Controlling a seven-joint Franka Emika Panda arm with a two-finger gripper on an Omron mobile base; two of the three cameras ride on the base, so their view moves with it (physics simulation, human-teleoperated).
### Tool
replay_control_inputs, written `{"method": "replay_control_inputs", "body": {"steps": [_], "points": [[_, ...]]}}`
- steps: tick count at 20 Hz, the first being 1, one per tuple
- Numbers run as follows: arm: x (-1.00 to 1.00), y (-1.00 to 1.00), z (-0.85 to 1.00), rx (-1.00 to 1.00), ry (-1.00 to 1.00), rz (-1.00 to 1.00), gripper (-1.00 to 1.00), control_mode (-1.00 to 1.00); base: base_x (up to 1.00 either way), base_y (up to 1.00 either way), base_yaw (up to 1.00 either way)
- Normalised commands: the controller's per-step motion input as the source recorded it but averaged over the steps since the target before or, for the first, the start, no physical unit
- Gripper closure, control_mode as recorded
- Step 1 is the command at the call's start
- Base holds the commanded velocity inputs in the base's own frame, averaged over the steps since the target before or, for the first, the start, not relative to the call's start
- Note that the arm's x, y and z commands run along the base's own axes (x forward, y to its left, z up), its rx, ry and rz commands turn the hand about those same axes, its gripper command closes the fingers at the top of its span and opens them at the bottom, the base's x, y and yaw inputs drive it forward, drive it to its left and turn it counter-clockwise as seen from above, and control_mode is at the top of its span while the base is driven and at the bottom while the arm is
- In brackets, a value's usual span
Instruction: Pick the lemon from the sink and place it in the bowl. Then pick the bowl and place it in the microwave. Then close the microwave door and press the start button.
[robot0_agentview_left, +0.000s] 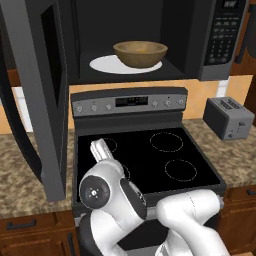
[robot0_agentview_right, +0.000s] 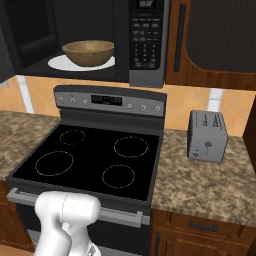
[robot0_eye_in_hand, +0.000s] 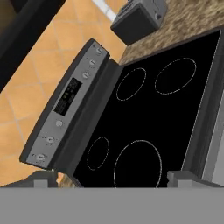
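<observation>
Your wooden bowl (robot0_agentview_left: 140, 53) sits on the turntable inside the microwave (robot0_agentview_left: 200, 40); the lemon is probably inside it, hidden. Your tool (robot0_eye_in_hand: 112, 178) hangs open and empty over the stove (robot0_eye_in_hand: 153, 113). Next, swing the open microwave door (robot0_agentview_left: 42, 95) at left shut.

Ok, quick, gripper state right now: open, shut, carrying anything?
Gripper: open and empty, fingertips spread wide over the stove. The bowl already sits in the microwave.
</observation>
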Motion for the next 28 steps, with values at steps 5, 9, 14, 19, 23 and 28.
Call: {"method": "replay_control_inputs", "body": {"steps": [5,9,14,19,23,28], "points": [[-0.09,0.99,-0.06,-0.17,-0.29,0.00,-1.00,-1.00,0.00,0.00,0.00],[-0.01,1.00,0.04,-0.17,-0.32,0.00,-1.00,-1.00,0.00,0.00,0.00],[0.00,1.00,0.15,-0.10,-0.24,0.00,-1.00,-1.00,0.00,0.00,0.00],[-0.04,0.62,0.47,0.00,-0.10,0.00,-1.00,-1.00,0.00,0.00,0.00],[-0.31,0.10,0.57,0.00,-0.08,0.00,-1.00,-1.00,0.00,0.00,0.00],[-0.34,-0.24,0.53,0.11,-0.04,0.00,-1.00,-1.00,0.00,0.00,0.00]]}}
